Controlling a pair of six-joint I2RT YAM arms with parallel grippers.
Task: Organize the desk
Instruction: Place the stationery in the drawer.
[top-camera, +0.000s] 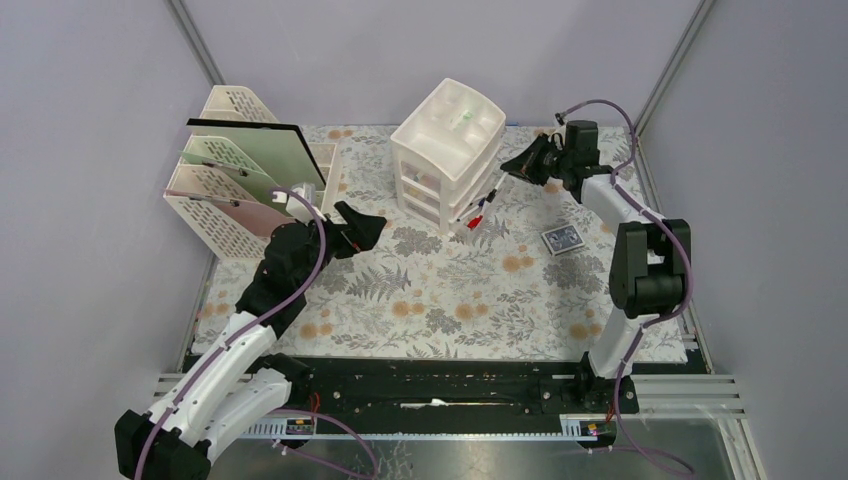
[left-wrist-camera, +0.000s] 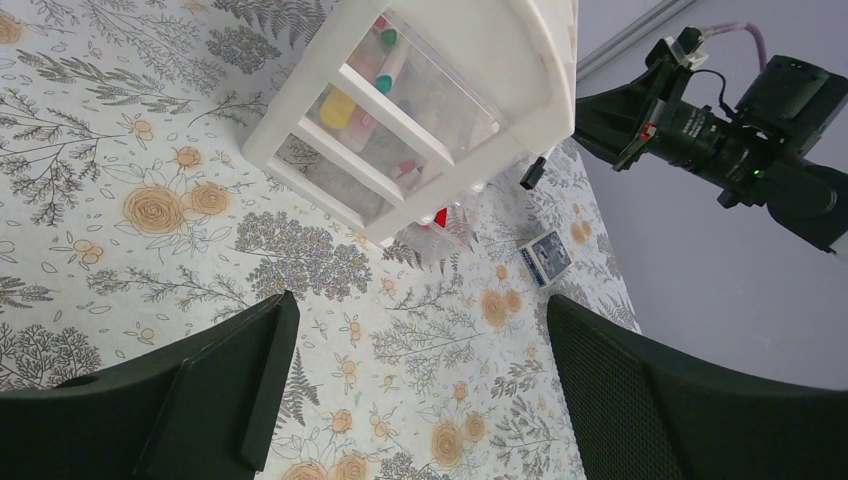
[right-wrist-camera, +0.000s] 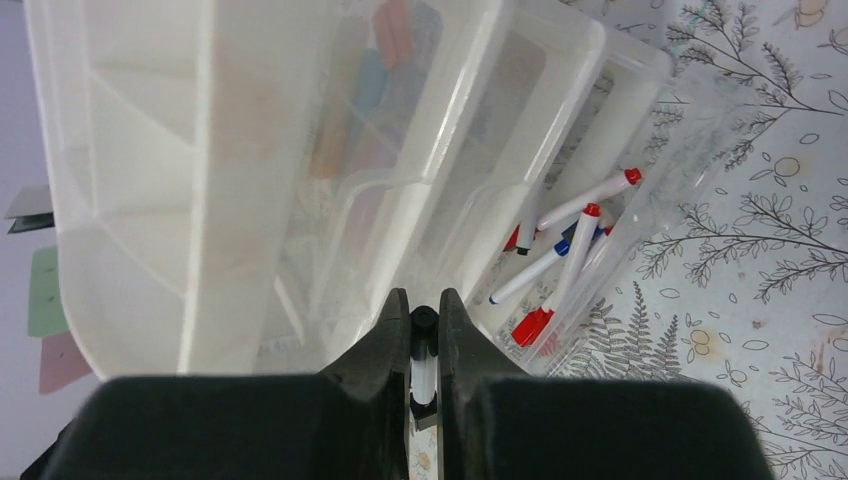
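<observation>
Clamped between the fingers of my right gripper (right-wrist-camera: 423, 300), a white marker (right-wrist-camera: 423, 365) with a black cap sits nearest the wrist lens, the jaws closed tight on its barrel. Just beyond it rises the drawer unit (right-wrist-camera: 250, 150), a white plastic tower with clear drawers. A lower drawer (right-wrist-camera: 640, 150) is pulled out, and loose markers (right-wrist-camera: 565, 240) with red, blue and black caps lie jumbled inside.

Seen from above, the right gripper hangs at the unit's right side, near the far right corner of the desk (top-camera: 450, 300). The desk, a pale cloth of grey ferns and orange flowers framed by metal rails, spreads beneath both my arms and carries everything else.

My left gripper (left-wrist-camera: 420, 305) hovers over bare cloth to the left of the unit, jaws spread wide and holding nothing. A cream file rack (top-camera: 235, 190) stands at the far left, with green, pink and black folders (top-camera: 260, 158) slotted in it. A small blue card pack (top-camera: 563, 240) lies flat on the cloth to the right of the unit, apart from both grippers. Whether the marker's tip touches the unit, I cannot tell.
</observation>
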